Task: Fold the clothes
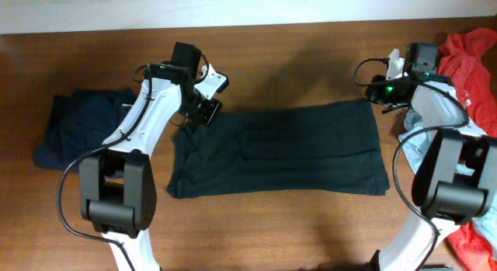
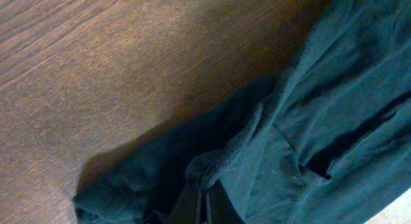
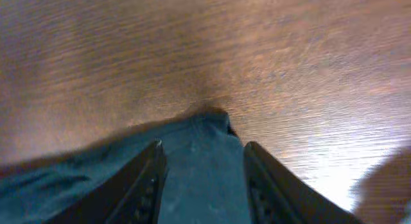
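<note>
the dark shirt [image 1: 279,151] lies spread flat in the middle of the counter [image 1: 295,53]. the left hand [image 2: 205,192] is pinched shut on a bunched bit of the shirt's upper left corner. the right hand [image 3: 203,153] is at the shirt's upper right corner, fingers apart, with the cloth lying between them. left of the shirt sits a navy garment [image 1: 78,127]. right of the shirt are a red-orange garment [image 1: 474,61] and a pale grey-blue garment [image 1: 419,135].

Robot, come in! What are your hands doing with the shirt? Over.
Left gripper shut on dark shirt corner. Right gripper open, straddling opposite corner. Shirt spread on table. Nothing on top.
</note>
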Robot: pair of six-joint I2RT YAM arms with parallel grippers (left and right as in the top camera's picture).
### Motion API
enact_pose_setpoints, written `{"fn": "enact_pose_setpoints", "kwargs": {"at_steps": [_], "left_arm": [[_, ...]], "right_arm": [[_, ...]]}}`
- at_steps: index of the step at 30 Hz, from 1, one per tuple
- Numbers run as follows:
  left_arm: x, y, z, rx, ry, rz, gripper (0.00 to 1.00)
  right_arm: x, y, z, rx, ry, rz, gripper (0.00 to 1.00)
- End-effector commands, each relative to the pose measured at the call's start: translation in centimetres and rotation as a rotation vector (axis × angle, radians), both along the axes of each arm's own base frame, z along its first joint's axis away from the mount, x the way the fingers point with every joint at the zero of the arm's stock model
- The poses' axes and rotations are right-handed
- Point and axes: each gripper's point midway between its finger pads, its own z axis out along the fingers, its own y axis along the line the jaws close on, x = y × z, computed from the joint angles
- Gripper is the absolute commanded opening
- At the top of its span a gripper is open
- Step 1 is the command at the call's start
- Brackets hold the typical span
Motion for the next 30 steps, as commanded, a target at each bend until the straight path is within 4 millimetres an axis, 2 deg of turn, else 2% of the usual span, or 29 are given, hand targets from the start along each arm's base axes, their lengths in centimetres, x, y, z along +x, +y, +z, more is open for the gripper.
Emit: {"fn": "enact_pose_setpoints", "kwargs": {"at_steps": [1, 4, 9, 17, 23, 30], "left_arm": [[0.5, -0.5, 2.1, -0.030, -0.044, 0.005, 0.00], [0.5, -0.5, 2.1, -0.030, -0.044, 0.005, 0.01], [0.5, -0.5, 2.1, -0.030, -0.044, 0.005, 0.01], [0.5, -0.5, 2.2, -0.030, -0.045, 0.005, 0.01], [0.5, -0.5, 2.1, -0.029, -0.042, 0.005, 0.01], [0.4, -0.5, 2.1, -0.030, -0.039, 0.013, 0.01]], "right_arm": [[-0.2, 0.8, -2.9, 0.121, 0.073, -0.153, 0.43], [-0.6, 0.9, -3.7, 0.188, 0.121, -0.283, 0.43], [-0.7, 0.8, -3.9, 0.223, 0.142, -0.393, 0.43], [-0.3, -0.6, -4.1, 0.148, 0.117, -0.418, 0.42], [-0.2, -0.4, -4.4, 0.132, 0.116, -0.380, 0.24], [-0.2, -0.1, -4.3, 0.133, 0.114, -0.365, 0.11]]}}
